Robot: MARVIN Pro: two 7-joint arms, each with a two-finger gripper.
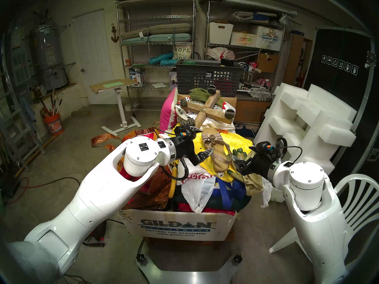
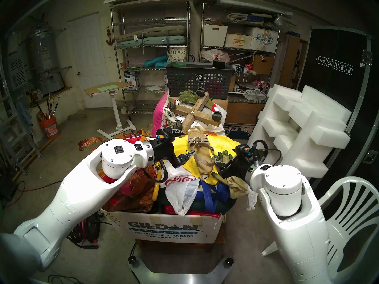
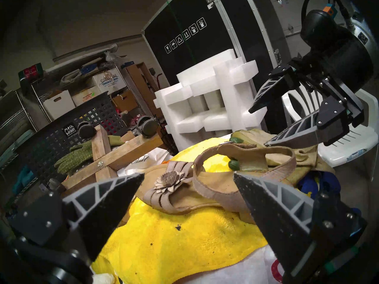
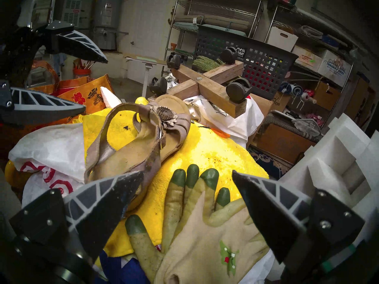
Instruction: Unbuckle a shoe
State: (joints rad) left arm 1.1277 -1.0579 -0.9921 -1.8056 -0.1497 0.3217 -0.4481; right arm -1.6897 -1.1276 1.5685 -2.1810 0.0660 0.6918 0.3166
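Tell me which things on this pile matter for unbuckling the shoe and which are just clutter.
For the job:
- tan strappy wedge sandal with a leather flower
- left hand, open
- right hand, open

Just lying about:
- yellow terry towel under the sandal
- cream garden glove with green fingertips
- wooden cross with caster wheels
- dark mesh basket

Heaped cardboard box (image 1: 178, 226) of cloth and bags, topped by a yellow towel (image 1: 242, 143).

On the towel: tan sandal (image 1: 218, 152), flower end away from the robot, heel nearer; just beside it on the right, a green-tipped glove (image 4: 196, 222), fingers lying on the towel. Under the towel, white plastic bags (image 1: 196, 187); behind it, a wooden cross with casters (image 1: 209, 108).
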